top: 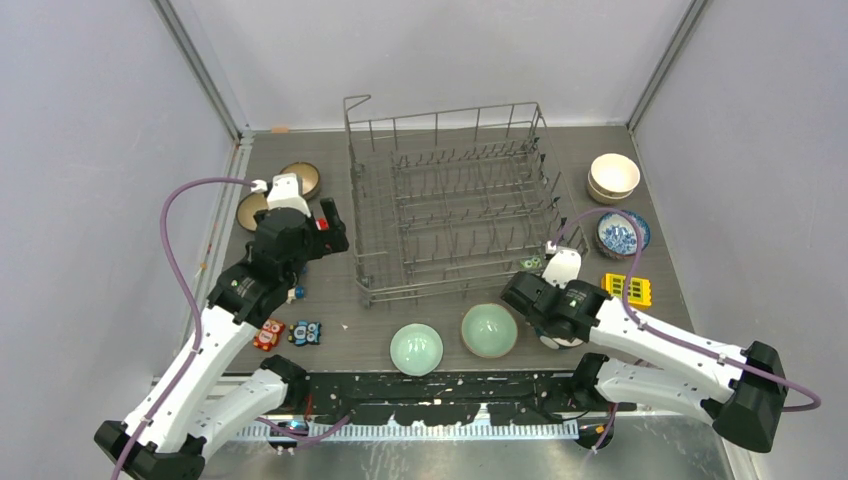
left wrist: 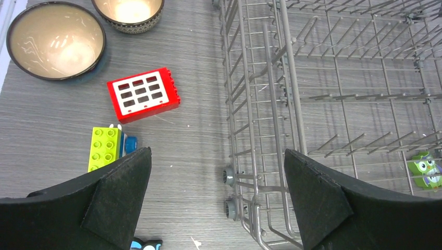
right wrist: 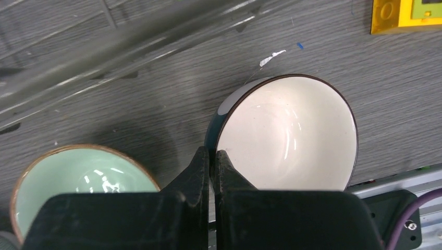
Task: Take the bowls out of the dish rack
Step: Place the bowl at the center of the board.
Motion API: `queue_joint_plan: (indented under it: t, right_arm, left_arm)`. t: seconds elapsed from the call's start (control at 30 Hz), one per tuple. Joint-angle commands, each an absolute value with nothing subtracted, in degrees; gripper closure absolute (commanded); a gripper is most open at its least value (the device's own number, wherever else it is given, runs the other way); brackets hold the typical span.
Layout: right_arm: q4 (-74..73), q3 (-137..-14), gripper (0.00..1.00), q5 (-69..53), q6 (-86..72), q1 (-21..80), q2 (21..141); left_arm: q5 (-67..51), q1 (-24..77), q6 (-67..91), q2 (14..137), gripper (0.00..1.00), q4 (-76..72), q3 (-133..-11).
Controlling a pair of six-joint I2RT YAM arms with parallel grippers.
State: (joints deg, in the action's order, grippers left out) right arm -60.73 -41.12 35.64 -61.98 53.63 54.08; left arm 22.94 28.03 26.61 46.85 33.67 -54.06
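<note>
Grey wood-grain table (top: 360,340) held a red block (left wrist: 143,95) with a white grille face, lying flat. Lime-green studded block (left wrist: 104,148) sat near the red block on its robot side, small blue piece (left wrist: 130,143) just beside it. Orange toy (top: 268,335) and blue-black toy (top: 306,332) lay side by side, further robot-side of the red block. Green owl figure (top: 530,263) and yellow block (top: 627,289) were well right of the red block.

Wide-spread black fingers of the left gripper (left wrist: 216,153) frame the grey wood-grain table (left wrist: 193,130) from the bottom edge. To the right stands the wire dish rack (left wrist: 292,78), a green owl toy (left wrist: 427,167) visible through its tines. At top left sit a dark-rimmed cream bowl (left wrist: 54,39) and a patterned bowl (left wrist: 129,11). Nearer lie a red block (left wrist: 143,94) and a lime-green block (left wrist: 104,148).
</note>
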Motion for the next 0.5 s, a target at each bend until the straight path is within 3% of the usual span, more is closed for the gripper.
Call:
queue_joint_plan:
  t: [0.0, 0.33, 0.47]
  right_arm:
    - [-55.04, -38.86, 0.99, 41.46, -66.17, 53.92, 53.59]
    - [-50.70, -35.66, 0.98, 36.95, -65.86, 54.00, 56.30]
    - [-50.29, -35.00, 0.83, 35.04, -65.15, 53.99, 55.62]
  left_arm:
    - [23.89, 28.14, 27.21, 45.47, 0.00, 33.48, -53.46]
    - [22.07, 28.13, 28.32, 45.36, 0.00, 35.34, -53.17]
    - [21.76, 28.15, 28.32, 45.32, 0.00, 35.64, -53.00]
